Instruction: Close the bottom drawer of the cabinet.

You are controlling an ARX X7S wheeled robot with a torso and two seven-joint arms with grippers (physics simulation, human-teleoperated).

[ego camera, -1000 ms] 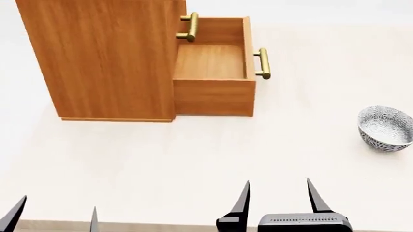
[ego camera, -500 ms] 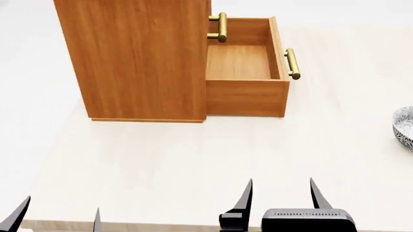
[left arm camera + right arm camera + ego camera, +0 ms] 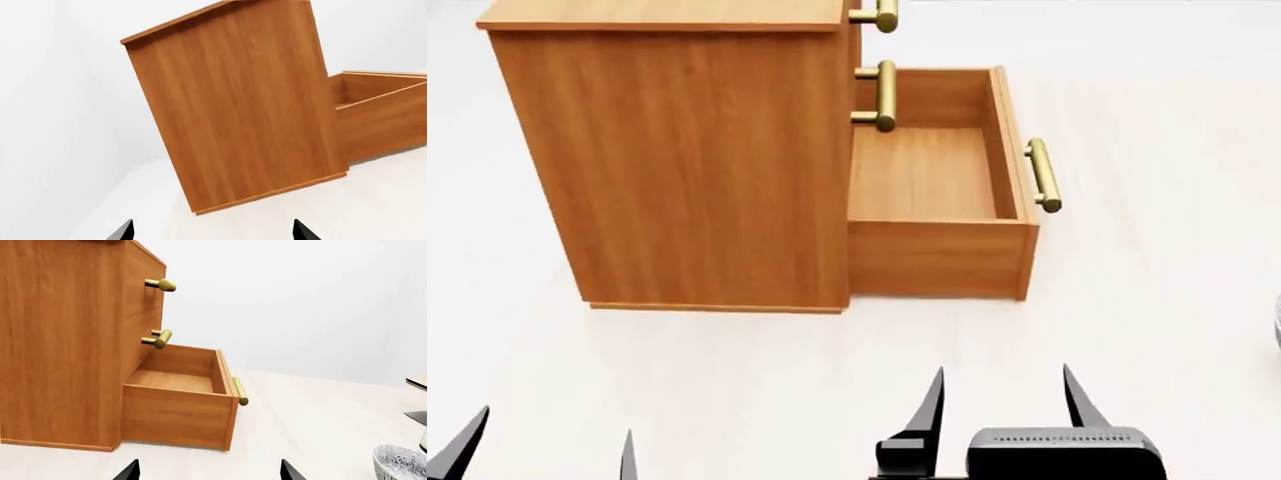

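Observation:
The orange-brown cabinet (image 3: 674, 160) stands on the pale table, its drawers facing right in the head view. Its bottom drawer (image 3: 941, 205) is pulled out, open and empty, with a brass bar handle (image 3: 1042, 175) on its front. It also shows in the right wrist view (image 3: 180, 407) and partly in the left wrist view (image 3: 380, 120). My right gripper (image 3: 1001, 415) is open and empty, low near the table's front edge, well short of the drawer. My left gripper (image 3: 541, 450) is open and empty at the lower left, in front of the cabinet's side.
Two upper drawers are shut, their brass handles (image 3: 881, 95) sticking out above the open one. A patterned grey bowl (image 3: 400, 465) sits on the table to the right, seen in the right wrist view. The table's left edge (image 3: 507, 330) lies just left of the cabinet.
The head view has shifted: the cabinet now sits lower, its top and uppermost handle have come into view, and the bowl has left the frame. Both grippers stay open.

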